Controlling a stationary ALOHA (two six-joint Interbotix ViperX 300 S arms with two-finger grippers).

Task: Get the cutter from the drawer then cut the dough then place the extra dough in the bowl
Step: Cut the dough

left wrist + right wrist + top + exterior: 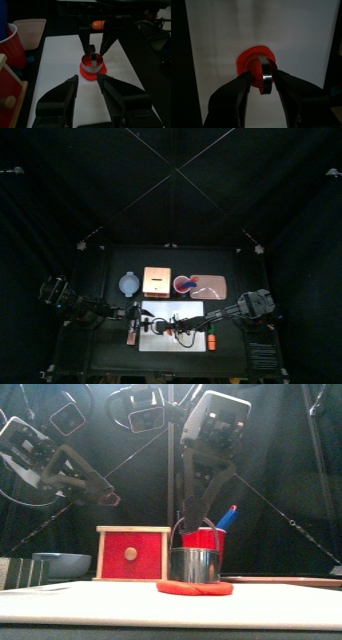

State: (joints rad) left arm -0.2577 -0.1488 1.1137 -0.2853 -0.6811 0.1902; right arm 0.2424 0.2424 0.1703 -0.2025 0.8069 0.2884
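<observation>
The round metal cutter (195, 565) stands on the flat red dough (195, 588), which lies on the white cutting board (80, 606). My right gripper (264, 76) is shut on the cutter (268, 75), directly above the dough (252, 56). In the left wrist view the cutter (93, 62) rests on the dough (87, 76), with the right gripper (91, 48) holding it from above. My left gripper (87, 92) is open and holds nothing, a short way off over the board's left part. The blue-grey bowl (128, 283) sits at the back left.
The wooden box with the red drawer front (132, 554) stands behind the board. A red cup (207, 537) with a blue knife (227, 516) is beside the pink tray (214, 286) at the back right. A small orange toy (211, 341) lies near the board's right end.
</observation>
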